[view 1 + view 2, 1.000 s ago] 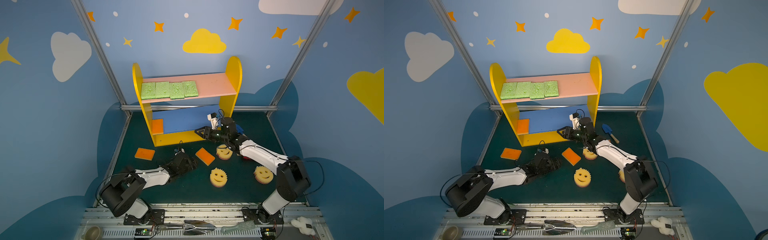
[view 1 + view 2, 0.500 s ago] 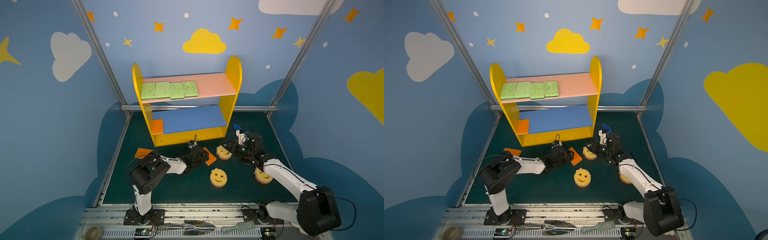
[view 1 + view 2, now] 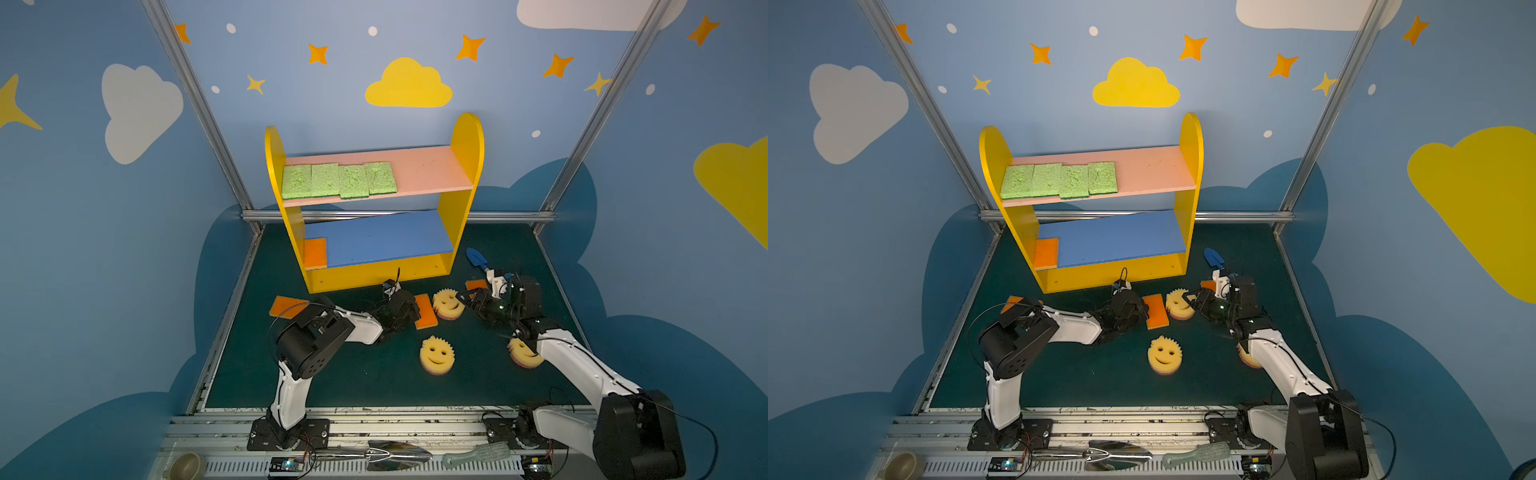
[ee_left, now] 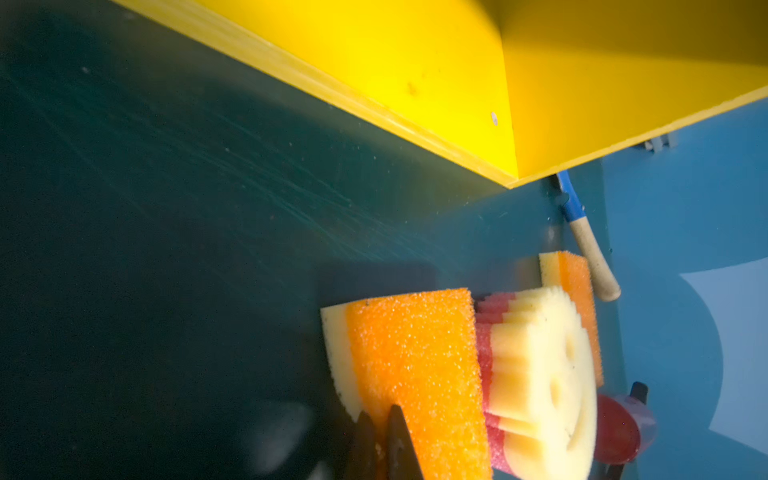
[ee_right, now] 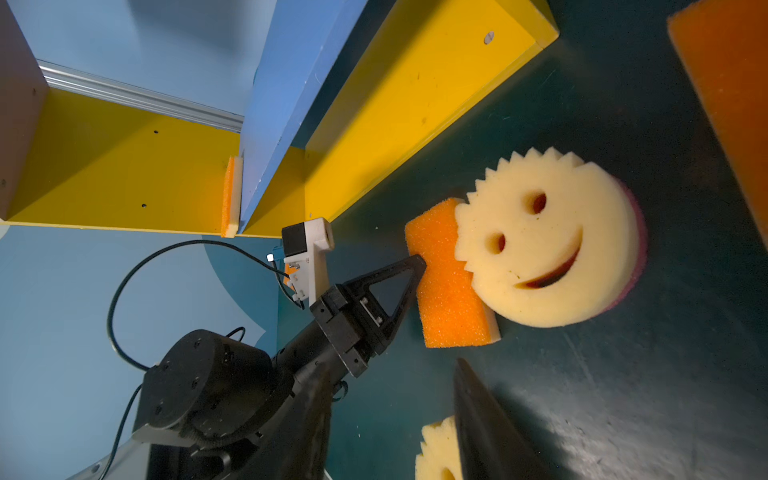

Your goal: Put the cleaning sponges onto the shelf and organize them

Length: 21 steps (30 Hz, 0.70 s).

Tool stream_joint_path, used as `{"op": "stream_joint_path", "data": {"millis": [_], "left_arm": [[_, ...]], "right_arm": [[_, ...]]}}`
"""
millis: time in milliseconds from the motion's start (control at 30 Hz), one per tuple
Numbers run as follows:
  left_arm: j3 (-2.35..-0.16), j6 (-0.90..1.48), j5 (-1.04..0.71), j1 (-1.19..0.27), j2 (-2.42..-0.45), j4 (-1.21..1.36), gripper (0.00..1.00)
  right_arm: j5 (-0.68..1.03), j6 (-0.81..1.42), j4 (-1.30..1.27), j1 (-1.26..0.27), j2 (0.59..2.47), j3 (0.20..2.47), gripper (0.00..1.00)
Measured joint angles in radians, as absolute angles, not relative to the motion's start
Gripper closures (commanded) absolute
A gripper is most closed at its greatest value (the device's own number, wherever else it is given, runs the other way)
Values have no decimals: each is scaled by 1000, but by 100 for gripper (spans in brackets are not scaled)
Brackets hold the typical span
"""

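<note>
Left gripper [image 4: 380,411]: fingers pressed together at the left long side of an orange-topped sponge [image 3: 426,311], which lies flat on the worktop [image 3: 374,386] just in front of the shelf [image 3: 467,137] and touches a smiley sponge [image 3: 448,304]. Right gripper [image 3: 465,297]: fingers apart with nothing between them, well above the worktop just beside that same smiley sponge, on the side toward the right edge. On the shelf, four green sponges [image 3: 338,180] sit in a row on the left half of the pink board [image 3: 428,170] and one orange sponge [image 3: 315,253] sits at the left end of the blue board [image 3: 386,241]. Two more smiley sponges [image 3: 436,355] and two more orange sponges [image 3: 282,305] lie on the worktop.
</note>
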<state>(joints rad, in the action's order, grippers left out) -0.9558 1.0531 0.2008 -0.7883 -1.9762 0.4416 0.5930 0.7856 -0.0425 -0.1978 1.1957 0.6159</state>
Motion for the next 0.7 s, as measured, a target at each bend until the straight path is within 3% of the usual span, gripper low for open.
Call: {"op": "stream_joint_path", "data": {"millis": [67, 133, 367, 700], "left_arm": [[-945, 1044, 199, -788, -1963, 435, 97], [-920, 1036, 191, -786, -1930, 420, 97], [-775, 1033, 120, -736, -1741, 418, 97], [-615, 1020, 73, -656, -1459, 394, 97]], "right_arm": [[615, 789, -52, -199, 1223, 616, 40], [635, 789, -62, -202, 1241, 616, 37], [679, 772, -84, -273, 1276, 623, 46], [740, 734, -82, -488, 1473, 792, 44]]}}
